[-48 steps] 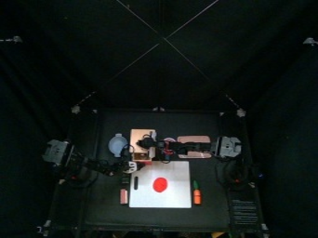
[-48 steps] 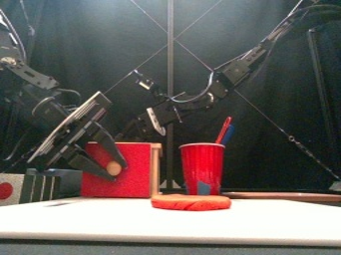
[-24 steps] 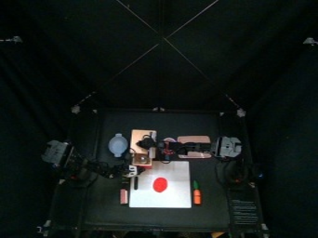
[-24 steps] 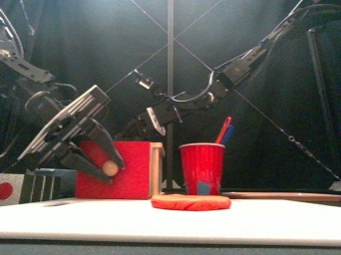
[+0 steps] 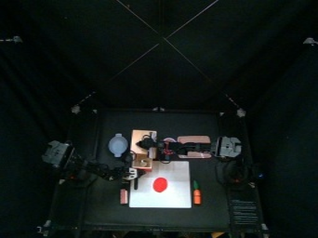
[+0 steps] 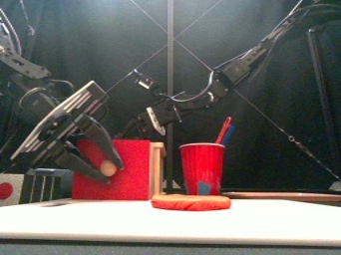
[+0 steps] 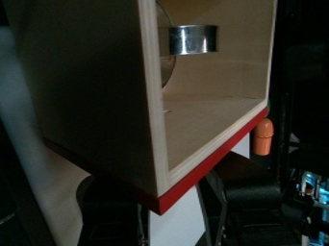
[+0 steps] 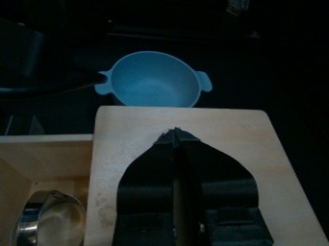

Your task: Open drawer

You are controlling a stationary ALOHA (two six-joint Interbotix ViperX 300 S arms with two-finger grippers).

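Observation:
A wooden cabinet (image 6: 158, 167) stands at the table's back left, its top showing in the right wrist view (image 8: 244, 144). Its drawer (image 7: 206, 106) has a red front (image 6: 134, 169) with a round wooden knob (image 6: 107, 169) and stands pulled out. A metal tin (image 7: 193, 38) lies inside it. My left gripper (image 6: 91, 159) is shut on the knob, which is hidden in the left wrist view between the jaws (image 7: 167, 207). My right gripper (image 8: 178, 144) is shut and rests on the cabinet's top, also seen in the front view (image 6: 154, 122).
A red cup (image 6: 202, 167) with sticks in it stands right of the cabinet. A flat red disc (image 6: 190, 202) lies on the white mat (image 5: 162, 182). A blue bowl (image 8: 152, 79) sits left of the cabinet. An orange toy carrot lies right of the white mat.
My left gripper has moved left in the front view with the knob in it. The red drawer front has come further out of the cabinet. The right arm has stayed put.

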